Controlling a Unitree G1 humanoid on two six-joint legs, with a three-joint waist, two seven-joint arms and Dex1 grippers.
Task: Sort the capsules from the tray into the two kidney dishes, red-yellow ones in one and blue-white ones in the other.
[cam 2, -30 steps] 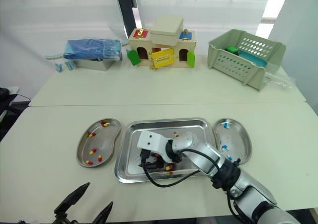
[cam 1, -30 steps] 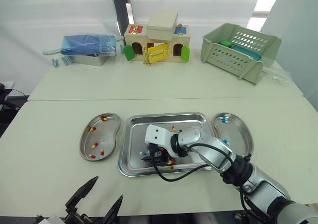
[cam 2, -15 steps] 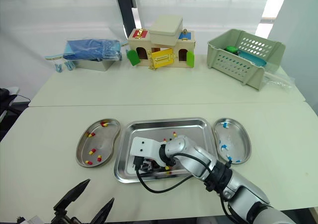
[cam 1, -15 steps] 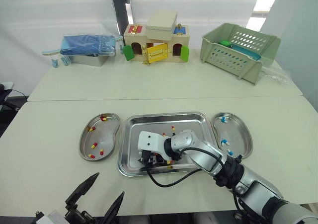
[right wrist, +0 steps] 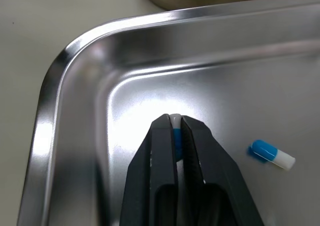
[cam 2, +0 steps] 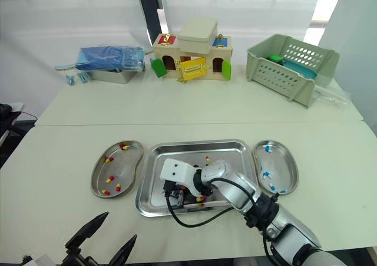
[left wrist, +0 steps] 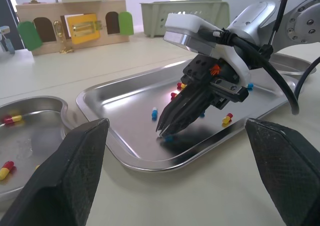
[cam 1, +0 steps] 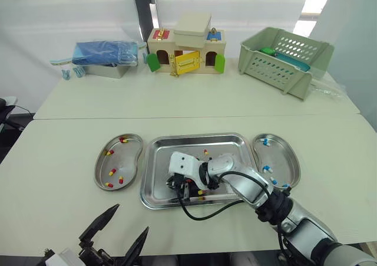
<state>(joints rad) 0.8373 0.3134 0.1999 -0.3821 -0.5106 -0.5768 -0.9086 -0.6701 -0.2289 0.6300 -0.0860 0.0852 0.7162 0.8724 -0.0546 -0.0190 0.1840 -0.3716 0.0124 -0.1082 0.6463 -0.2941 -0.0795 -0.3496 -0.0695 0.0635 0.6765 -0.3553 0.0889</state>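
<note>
- The left tool hangs low over the near edge of the pale tabletop. Its two black fingers are spread wide with nothing between them.
- Straight beyond the left tool lies a shiny steel kidney dish, touching the tabletop. It holds several red-yellow capsules scattered apart from one another.
- Just to the left of the right tool runs the left rim of the rectangular stainless steel tray. The tray sits between the two dishes.
- The right tool is down inside the tray, near its front left corner. Its fingers are drawn narrow and pinch a blue-white capsule right at their tips.
- In the left wrist view the tips of the right tool are low over the tray floor. Whether they touch it cannot be told.
- A loose blue-white capsule lies flat on the tray floor just beside the right tool, apart from its fingers.
- A few red-yellow tray capsules lie on the tray floor close to the right tool.
- Well to the right of the right tool, past the tray's far rim, sits a second steel kidney dish. It holds a few blue-white dish capsules.
- Far beyond both tools, at the back of the tabletop, stand three things. From left to right they are a blue cloth bundle on a metal box, a wooden toy house and a pale green plastic basket.
</note>
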